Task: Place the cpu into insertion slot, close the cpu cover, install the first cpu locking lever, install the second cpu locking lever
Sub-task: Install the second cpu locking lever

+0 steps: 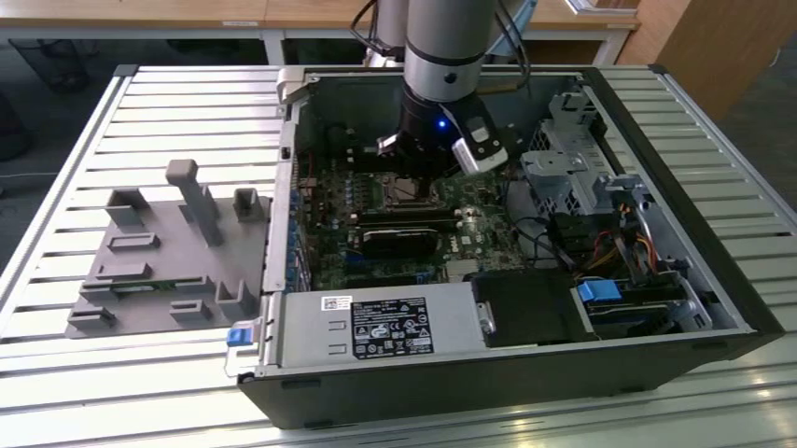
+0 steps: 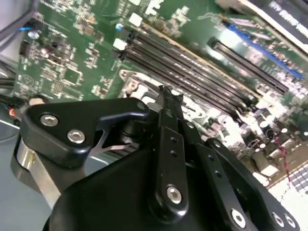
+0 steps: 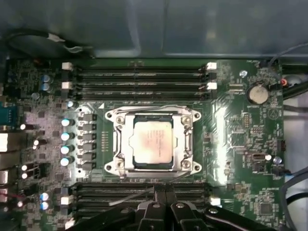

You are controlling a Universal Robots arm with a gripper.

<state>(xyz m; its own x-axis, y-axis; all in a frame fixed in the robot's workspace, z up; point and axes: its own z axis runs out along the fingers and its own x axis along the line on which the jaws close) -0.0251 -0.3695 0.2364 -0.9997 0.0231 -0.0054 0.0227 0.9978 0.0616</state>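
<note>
The cpu [image 3: 153,144], a dull silver square, sits in the socket on the green motherboard. The cpu cover [image 3: 125,144], a silvery frame, lies flat around it. One thin wire lever [image 3: 159,107] runs along the socket's far side. A second wire lever [image 3: 144,191] slants away from the socket's near side, close to my fingertips. My gripper [image 3: 161,197] hovers just beside the socket with its black fingers [image 2: 166,103] pressed together, and I see nothing between them. In the exterior view my gripper [image 1: 417,173] hangs inside the open case right over the socket [image 1: 405,191].
Black memory slots [image 3: 139,77] flank the socket on two sides. A black module [image 1: 398,238], the power supply [image 1: 373,327] and a drive cage [image 1: 573,177] with cables crowd the case. A grey fixture plate [image 1: 162,252] lies on the slatted table at the exterior view's left.
</note>
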